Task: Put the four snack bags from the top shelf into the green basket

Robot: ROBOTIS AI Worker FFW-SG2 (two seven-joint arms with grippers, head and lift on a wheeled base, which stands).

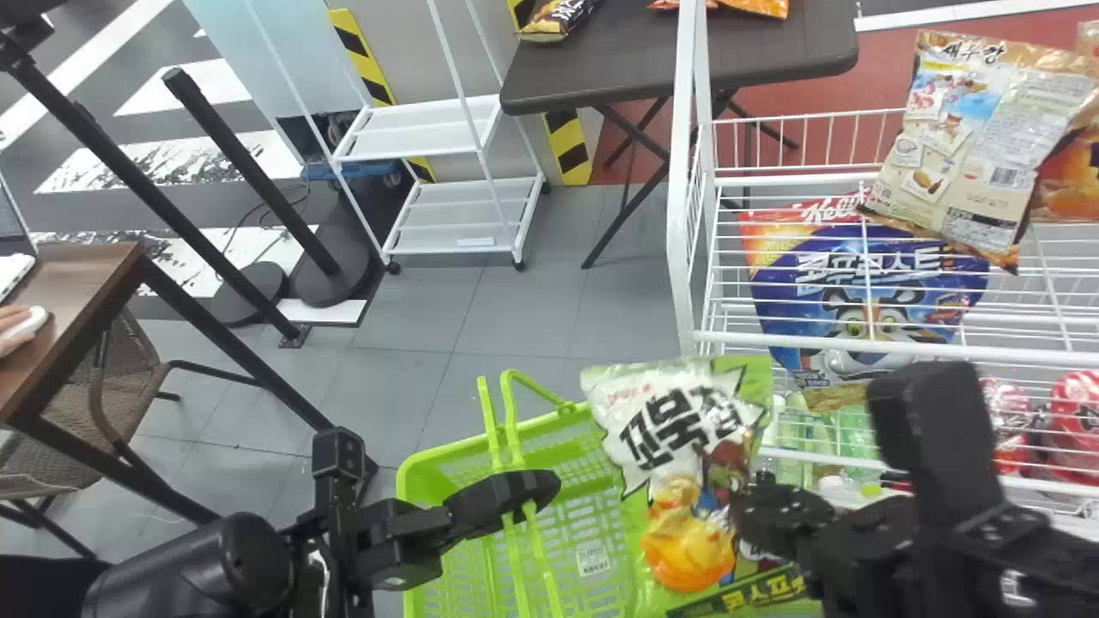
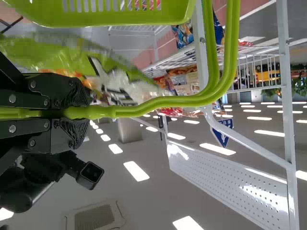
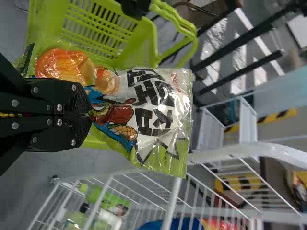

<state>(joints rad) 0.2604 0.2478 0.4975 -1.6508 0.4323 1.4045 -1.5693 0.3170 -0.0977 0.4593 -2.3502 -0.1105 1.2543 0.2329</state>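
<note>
Your right jaws pinch the green-and-white snack bag (image 1: 670, 429) over the green basket (image 1: 409, 485), your left jaws its handles (image 2: 172, 101), leaving you that drop and the brown bag (image 1: 962, 154) on the shelf (image 1: 893, 347).

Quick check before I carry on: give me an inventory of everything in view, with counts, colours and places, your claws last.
Basket: one, green, below the held bag
Held snack bag: one, white and green, over the basket
Wire rack: one, white, right
Beige bag: one, beige and brown, rack's upper right
Blue bag: one, blue and red, on the rack
Bottles: several, mostly green, rack's lower part
Table: one, dark brown, behind, with snack bags on it
Shelf cart: one, white, behind the basket
Desk: one, brown, left
Chair: one, brown, by the desk
Left claw: one, black, on the basket's handles
Right claw: one, black, gripping the held bag
</note>
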